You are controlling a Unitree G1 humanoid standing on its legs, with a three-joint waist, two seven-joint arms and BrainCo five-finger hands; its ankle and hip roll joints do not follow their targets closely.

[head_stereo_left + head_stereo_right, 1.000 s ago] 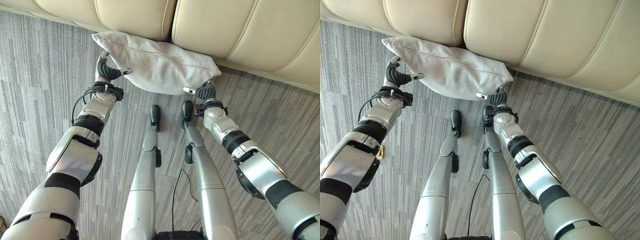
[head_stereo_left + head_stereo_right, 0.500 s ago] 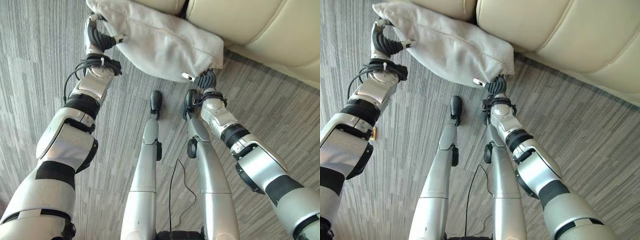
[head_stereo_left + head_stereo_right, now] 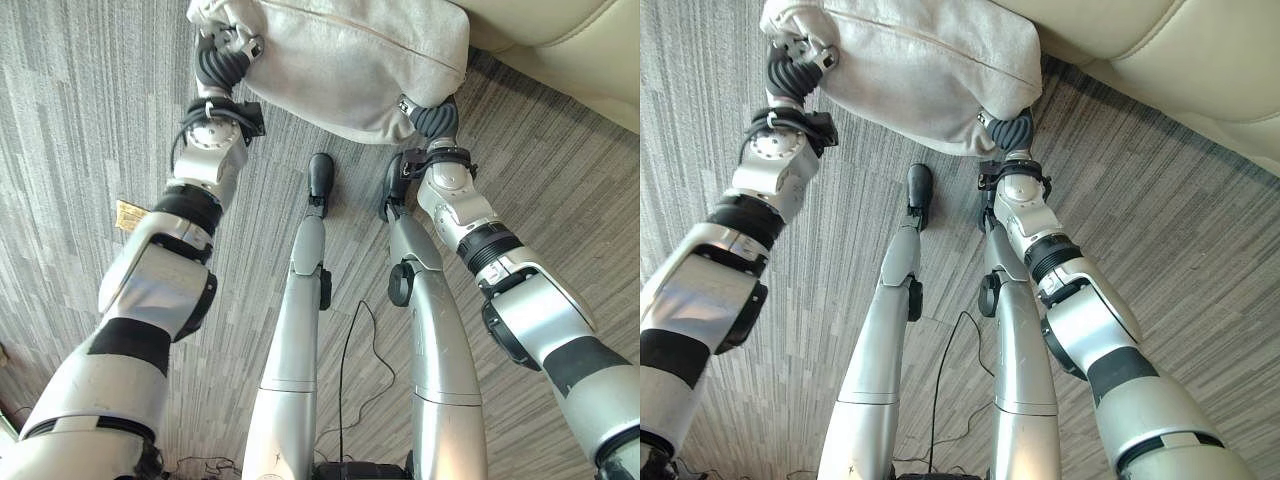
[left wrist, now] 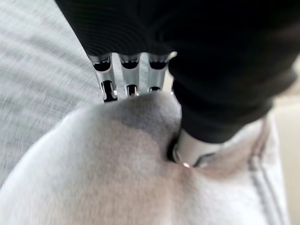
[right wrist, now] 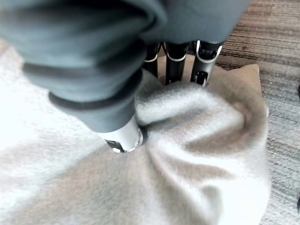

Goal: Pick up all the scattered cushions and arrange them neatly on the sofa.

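The cushion rests on the floor, long axis running 9 to 3, left hand and right hand pinching its ends, the sofa just beyond at 12.

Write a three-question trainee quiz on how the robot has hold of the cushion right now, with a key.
1. True or false: the light grey cushion lies flat on the grey floor.
2. Which hands pinch the cushion? A) left hand alone B) right hand alone C) both
3. Fill in: behind the cushion stands a cream ____.

Key: 1. False, it rests on the floor, leaning, between the hands. 2. C, each hand's fingers and thumb pinch an end. 3. sofa.
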